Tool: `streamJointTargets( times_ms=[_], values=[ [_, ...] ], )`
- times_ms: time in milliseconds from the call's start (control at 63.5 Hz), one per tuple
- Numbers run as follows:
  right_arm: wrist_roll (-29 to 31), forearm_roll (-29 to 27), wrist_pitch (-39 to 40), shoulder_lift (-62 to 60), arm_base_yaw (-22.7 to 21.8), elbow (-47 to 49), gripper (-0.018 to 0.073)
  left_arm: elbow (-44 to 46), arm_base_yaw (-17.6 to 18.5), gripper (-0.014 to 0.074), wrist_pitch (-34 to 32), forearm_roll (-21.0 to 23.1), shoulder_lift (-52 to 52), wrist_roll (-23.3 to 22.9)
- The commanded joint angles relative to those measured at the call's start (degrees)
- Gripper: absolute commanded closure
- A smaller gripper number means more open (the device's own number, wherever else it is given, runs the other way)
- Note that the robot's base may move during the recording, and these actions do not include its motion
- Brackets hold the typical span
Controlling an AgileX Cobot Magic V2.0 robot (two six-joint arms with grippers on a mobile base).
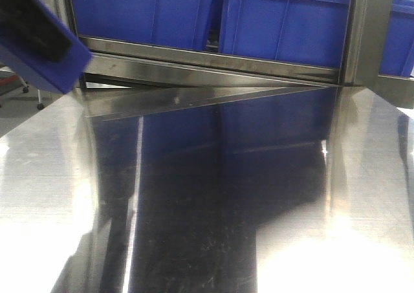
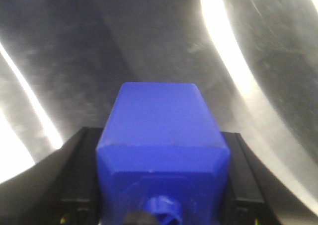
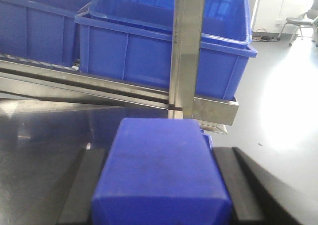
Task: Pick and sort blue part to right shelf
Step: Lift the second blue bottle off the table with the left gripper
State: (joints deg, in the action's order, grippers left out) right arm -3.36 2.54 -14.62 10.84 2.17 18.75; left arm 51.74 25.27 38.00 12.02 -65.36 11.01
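clamping the blue part (image 3: 161, 170), right tool (image 3: 160, 185) faces a steel post (image 3: 188, 51)

Glossy steel table (image 1: 45, 176), matt plastic part (image 3: 164, 175)

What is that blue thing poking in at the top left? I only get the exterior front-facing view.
Observer: A blue block with a small round neck, clamped in the left pincer above the steel table.
Operator: And the other arm?
Observer: Outside your view, the right pincer grips the blue part.
Operator: What is ahead of it?
Observer: The right shelf: a steel post and a blue bin stand straight ahead.
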Motion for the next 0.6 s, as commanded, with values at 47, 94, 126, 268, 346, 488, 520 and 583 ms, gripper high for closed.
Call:
streamJointTargets(
  times_ms=[47, 94, 126, 268, 346, 488, 520, 583],
  values=[
    [0.7, 0.7, 5.5, 0.4, -0.5, 1.6, 0.0134, -3.8, -3.8, 0.0357, -7.7, 1.1, 7.7, 0.2],
    [0.7, 0.7, 5.5, 0.4, -0.5, 1.6, 0.0134, -5.5, -5.5, 0.0357, -8.9, 1.1, 10.2, 0.2],
    [0.7, 0.7, 5.5, 0.4, -0.5, 1.6, 0.0134, -6.7, -6.5, 0.0357, -9.4, 1.1, 12.1, 0.2],
    [0.7, 0.7, 5.5, 0.4, -0.5, 1.6, 0.0134, -11.0, -11.7, 0.0358, -13.8, 1.1, 19.5, -3.8],
    [0.7, 0.7, 5.5, 0.4, -0.5, 1.6, 0.0134, -13.2, -14.7, 0.0358, -16.4, 1.1, 24.1, -4.6],
    [0.7, 0.7, 5.5, 0.4, -0.5, 1.6, 0.0134, -16.2, -19.4, 0.0358, -16.7, 1.1, 31.0, -4.6],
    [0.7, 0.7, 5.5, 0.4, -0.5, 1.6, 0.0134, -16.8, -20.4, 0.0358, -16.7, 1.1, 32.4, -4.6],
    [0.7, 0.7, 5.5, 0.4, -0.5, 1.6, 0.0134, -18.0, -21.6, 0.0358, -16.8, 1.1, 35.4, -4.6]
  ],
)
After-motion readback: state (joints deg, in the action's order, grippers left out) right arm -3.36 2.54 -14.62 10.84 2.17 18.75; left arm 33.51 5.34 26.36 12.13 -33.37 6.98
